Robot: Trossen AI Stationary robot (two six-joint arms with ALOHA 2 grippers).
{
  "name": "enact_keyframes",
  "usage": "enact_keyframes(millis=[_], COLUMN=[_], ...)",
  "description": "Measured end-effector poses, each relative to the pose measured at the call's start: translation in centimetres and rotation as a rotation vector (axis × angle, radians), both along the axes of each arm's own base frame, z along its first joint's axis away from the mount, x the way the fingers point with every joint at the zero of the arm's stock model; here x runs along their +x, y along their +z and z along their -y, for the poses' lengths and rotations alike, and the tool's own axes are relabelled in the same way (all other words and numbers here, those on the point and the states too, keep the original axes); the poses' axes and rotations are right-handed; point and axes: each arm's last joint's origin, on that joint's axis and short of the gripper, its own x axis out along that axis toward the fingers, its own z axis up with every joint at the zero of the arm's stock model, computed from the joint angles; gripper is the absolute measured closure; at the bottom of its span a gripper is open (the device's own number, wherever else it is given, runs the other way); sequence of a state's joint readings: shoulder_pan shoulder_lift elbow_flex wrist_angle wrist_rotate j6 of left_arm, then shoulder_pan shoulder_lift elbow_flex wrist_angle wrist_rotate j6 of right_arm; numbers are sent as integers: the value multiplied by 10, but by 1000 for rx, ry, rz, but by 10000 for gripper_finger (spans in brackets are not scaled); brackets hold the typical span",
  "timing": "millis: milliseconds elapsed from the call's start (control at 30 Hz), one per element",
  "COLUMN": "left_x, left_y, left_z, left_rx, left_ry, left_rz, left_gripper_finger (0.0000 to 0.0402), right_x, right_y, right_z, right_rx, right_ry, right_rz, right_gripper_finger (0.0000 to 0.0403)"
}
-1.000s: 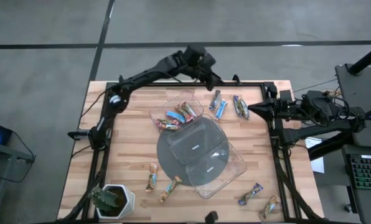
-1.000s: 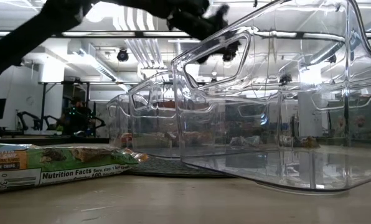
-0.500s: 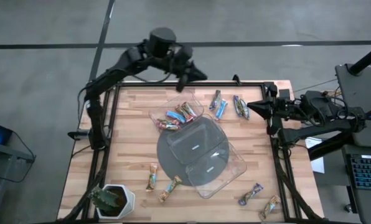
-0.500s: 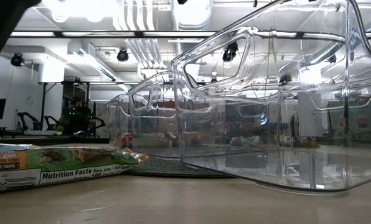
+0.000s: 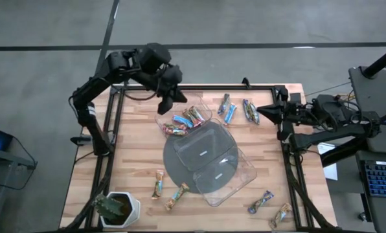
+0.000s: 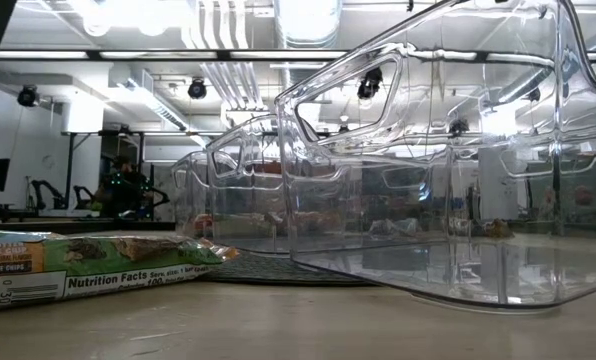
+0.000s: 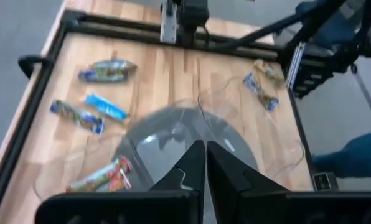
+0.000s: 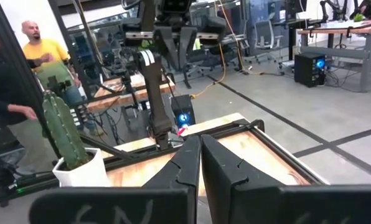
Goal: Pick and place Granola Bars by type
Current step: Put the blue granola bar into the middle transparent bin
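From above, the left jaws hang closed and empty over the far edge of the desk, right by the far rim of a clear tray that holds several granola bars. Four more bars lie on the wood between those jaws and the right jaws, which wait at the desk's right edge, fingers together, gripping nothing. Two empty clear trays rest on a grey disc, well nearer the front than either pair of jaws. Two bars lie at the front beside a potted cactus, and two others at the front right corner.

At desk height, a green-wrapped bar lies close to the lens beside the clear tray walls; neither arm's jaws can be made out here, only a dark edge that may be an arm.

The left wrist view shows its fingers pressed together, with the trays, disc and scattered bars ahead of them.

The right wrist view shows its fingers shut, the cactus and the other arm beyond, and people in the room behind.
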State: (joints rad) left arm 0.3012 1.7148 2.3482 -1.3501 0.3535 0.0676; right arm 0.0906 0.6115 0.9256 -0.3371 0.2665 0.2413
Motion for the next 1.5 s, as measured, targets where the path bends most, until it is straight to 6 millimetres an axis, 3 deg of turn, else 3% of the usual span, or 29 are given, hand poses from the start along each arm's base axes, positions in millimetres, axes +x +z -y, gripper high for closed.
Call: enact_keyframes(millis=[333, 500, 700, 867, 1033, 1267, 1500], left_x=[1, -5, -34, -51, -66, -82, -98], left_y=[-11, 8, 19, 2, -31, -80, -82], left_z=[13, 21, 28, 32, 34, 35, 38], left_rx=[45, 104, 126, 86, 40, -40, -47], left_ry=[67, 47, 60, 104, 152, 315, 324], left_rz=[-127, 45, 208, 349, 497, 509, 599], left_gripper_finger=[401, 401, 402, 402, 402, 401, 401], right_x=[7, 9, 10, 10, 12, 21, 21], right_y=[-3, -6, -6, -6, -6, 24, 55], right_z=[0, 0, 1, 4, 9, 17, 33], right_rx=[36, 52, 49, 66, 91, 10, 18], right_ry=[-27, -28, -75, -143, -189, -246, -338], right_rz=[-26, -49, -50, -45, -41, -97, -300], right_gripper_finger=[394, 394, 394, 394, 394, 394, 388])
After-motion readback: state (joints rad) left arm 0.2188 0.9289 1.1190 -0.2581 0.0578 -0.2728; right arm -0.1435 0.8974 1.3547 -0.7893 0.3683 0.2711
